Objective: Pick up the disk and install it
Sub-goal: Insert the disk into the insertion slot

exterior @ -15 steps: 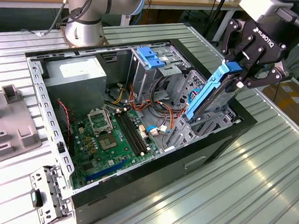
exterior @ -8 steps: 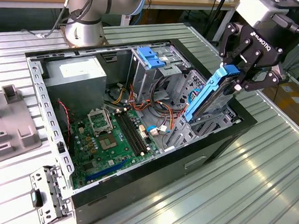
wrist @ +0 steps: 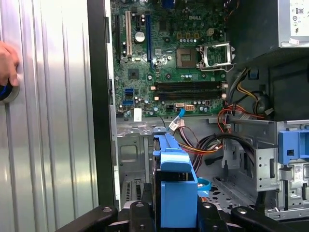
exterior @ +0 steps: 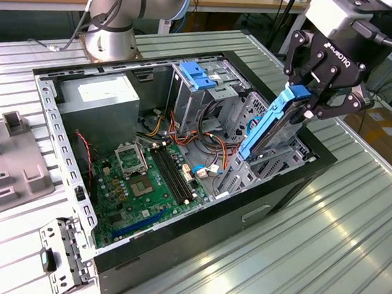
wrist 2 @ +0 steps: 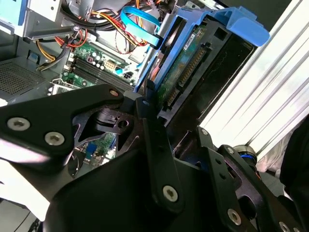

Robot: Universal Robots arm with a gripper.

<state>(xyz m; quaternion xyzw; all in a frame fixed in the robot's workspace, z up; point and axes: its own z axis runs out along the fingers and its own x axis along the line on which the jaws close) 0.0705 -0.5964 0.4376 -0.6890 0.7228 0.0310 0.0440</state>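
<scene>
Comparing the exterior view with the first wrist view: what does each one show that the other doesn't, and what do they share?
Exterior view: the arm's base behind the computer case, a grey plastic part on the table at the exterior view's left, and how the disk tilts over the drive bay. First wrist view: a person's hand over the table beside the case. Shared: the gripper shut on the disk, the motherboard, the power supply.

Black two-finger gripper [exterior: 317,100] hangs tilted downward, jaws clamped on the upper end of the blue-railed silver disk [exterior: 268,132].
</scene>
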